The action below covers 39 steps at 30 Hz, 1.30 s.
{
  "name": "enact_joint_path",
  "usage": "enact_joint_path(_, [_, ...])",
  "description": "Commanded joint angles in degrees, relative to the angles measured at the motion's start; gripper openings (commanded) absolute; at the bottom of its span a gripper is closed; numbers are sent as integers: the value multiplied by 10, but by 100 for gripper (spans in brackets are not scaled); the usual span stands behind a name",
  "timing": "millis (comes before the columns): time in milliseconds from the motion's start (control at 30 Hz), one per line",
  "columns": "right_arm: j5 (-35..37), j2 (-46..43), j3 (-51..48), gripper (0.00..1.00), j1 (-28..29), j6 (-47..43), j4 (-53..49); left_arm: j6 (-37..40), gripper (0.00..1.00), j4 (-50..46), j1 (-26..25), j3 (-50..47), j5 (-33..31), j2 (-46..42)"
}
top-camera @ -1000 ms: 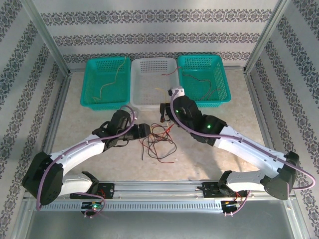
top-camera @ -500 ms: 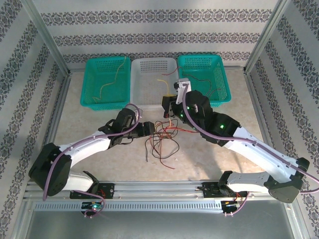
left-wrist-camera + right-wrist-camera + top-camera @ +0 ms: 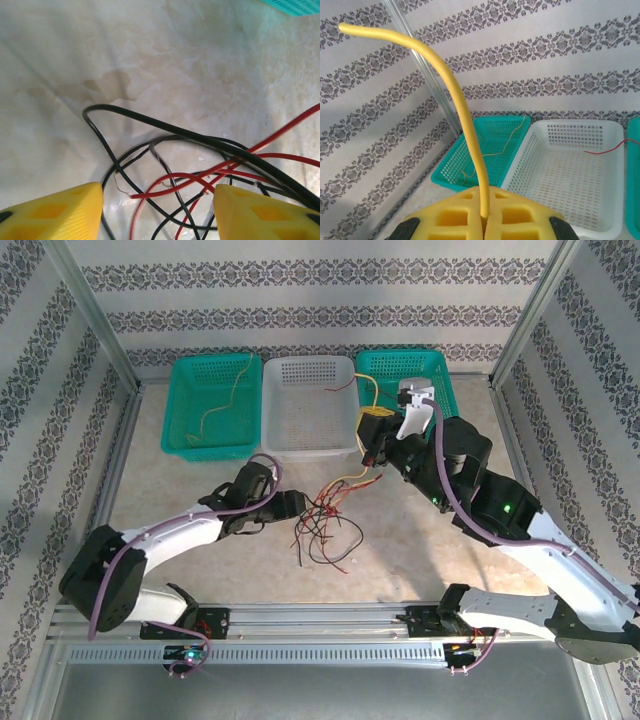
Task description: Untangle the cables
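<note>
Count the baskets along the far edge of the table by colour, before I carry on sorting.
Teal: 2, the left teal basket and the right teal basket
White: 1, the white basket between them
Total: 3 baskets

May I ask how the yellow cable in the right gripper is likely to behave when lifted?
The yellow cable probably holds some shape: its free end arcs up from the shut right gripper without drooping. Thin, likely light. Its lower end seems to reach the tangle, so it may drag strands.
</note>
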Motion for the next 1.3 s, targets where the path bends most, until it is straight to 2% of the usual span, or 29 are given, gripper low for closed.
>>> enact_joint_path(0, [32, 6, 13, 0, 7, -22, -32, 60, 67, -99, -8, 39, -45, -80])
enact_joint_path(100, [47, 19, 17, 0, 6, -24, -58, 123, 76, -180, -7, 89, -70, -138])
enact_joint_path(200, [44, 30, 13, 0, 6, -18, -64, 177, 78, -200, -7, 123, -62, -187])
enact_joint_path(267, [37, 37, 12, 0, 6, -10, -66, 193, 76, -169, -8, 128, -28, -212])
enact_joint_path(333, [20, 47, 13, 0, 3, 3, -66, 192, 73, -73, -11, 113, 58, -229])
enact_joint_path(400, [-5, 59, 20, 0, -7, 19, -75, 191, 73, 37, -28, 85, 105, -234])
enact_joint_path(500, [-43, 68, 25, 0, -30, 56, -83, 196, 77, 154, -45, 63, 114, -206])
enact_joint_path(633, [-69, 58, 12, 0, -42, 80, -66, 185, 77, 259, -56, 62, 156, -122])
enact_joint_path(800, [-93, 49, 6, 0, -56, 101, -44, 197, 80, 340, -88, 61, 171, -51])
enact_joint_path(933, [-107, 49, 9, 0, -65, 112, -27, 194, 79, 356, -92, 66, 167, -9])
enact_joint_path(1267, [-132, 53, 19, 0, -85, 122, 5, 206, 66, 330, -93, 56, 158, 28])
